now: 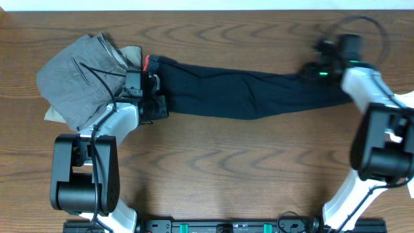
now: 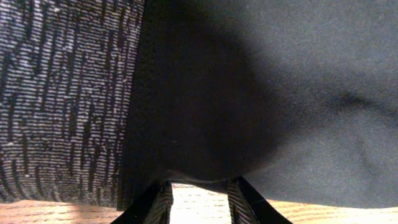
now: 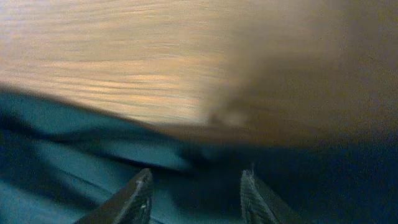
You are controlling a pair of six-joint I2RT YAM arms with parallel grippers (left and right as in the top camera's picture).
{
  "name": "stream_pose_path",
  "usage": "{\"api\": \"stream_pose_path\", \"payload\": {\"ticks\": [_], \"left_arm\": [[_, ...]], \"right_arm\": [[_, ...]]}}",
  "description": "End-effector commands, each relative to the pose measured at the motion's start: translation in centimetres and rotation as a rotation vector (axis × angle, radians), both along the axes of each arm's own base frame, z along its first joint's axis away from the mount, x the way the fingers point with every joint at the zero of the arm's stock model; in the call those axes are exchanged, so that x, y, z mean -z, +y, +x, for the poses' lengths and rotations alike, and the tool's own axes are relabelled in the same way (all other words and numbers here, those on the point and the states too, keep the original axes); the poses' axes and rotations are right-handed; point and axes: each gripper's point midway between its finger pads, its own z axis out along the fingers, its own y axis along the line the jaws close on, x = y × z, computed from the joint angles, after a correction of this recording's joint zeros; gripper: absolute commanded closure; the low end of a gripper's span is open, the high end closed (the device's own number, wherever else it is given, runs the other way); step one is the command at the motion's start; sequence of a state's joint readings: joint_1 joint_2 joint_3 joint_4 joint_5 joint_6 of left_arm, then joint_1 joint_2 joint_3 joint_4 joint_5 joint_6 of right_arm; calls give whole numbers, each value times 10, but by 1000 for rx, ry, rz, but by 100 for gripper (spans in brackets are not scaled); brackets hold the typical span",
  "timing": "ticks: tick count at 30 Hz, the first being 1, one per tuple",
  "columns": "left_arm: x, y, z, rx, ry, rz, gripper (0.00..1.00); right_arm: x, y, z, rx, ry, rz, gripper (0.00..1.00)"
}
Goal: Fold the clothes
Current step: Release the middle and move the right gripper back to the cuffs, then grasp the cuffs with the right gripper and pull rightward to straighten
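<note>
The clothes, long dark leggings [image 1: 246, 94], lie stretched flat across the table from left to right. The grey heathered waistband [image 2: 62, 93] with its red edge [image 1: 147, 62] is at the left end. My left gripper [image 1: 154, 103] sits at the near edge of the waistband end. In the left wrist view it [image 2: 200, 193] is open, with bare wood between its fingers [image 2: 158, 202] and the fabric's edge at their tips. My right gripper [image 1: 317, 68] hovers over the leg end. In the blurred right wrist view it [image 3: 198, 190] is open above dark fabric [image 3: 93, 155].
Folded grey trousers [image 1: 81, 77] lie at the back left, touching the waistband end, with a khaki piece [image 1: 55, 115] showing under them. The wooden table [image 1: 226, 162] stretches in front of the leggings. Its far edge [image 1: 226, 9] runs along the top.
</note>
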State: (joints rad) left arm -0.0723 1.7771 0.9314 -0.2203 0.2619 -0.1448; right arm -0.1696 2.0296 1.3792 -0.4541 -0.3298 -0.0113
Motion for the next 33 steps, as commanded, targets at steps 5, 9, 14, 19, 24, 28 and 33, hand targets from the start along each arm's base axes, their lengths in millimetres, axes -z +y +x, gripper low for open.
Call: {"api": "stream_pose_path", "payload": {"ticks": [5,9,14,19,24,28,33], "left_arm": [[-2,3,6,0,-13,14,68],[-2,3,6,0,-13,14,67],[-10,3,8,-31,-26,-2,76],[-57,-2,28,-17,-150,-30,64],[-100,5,42,-42,-269,4,61],[-90,29,43,-112,-248,124,61],[-50,26,37,-97,-140,123,87]], "right_arm": [[-17,-105,-25,300,19,89,47],[-14,-129,-27,350,7,63,44],[0,-134,-30,396,46,53,41],[-6,-124,-21,327,-3,103,40],[-11,-111,-19,276,-23,161,41],[-11,-110,-20,275,-18,165,40],[-10,-110,-21,276,-11,168,40]]}}
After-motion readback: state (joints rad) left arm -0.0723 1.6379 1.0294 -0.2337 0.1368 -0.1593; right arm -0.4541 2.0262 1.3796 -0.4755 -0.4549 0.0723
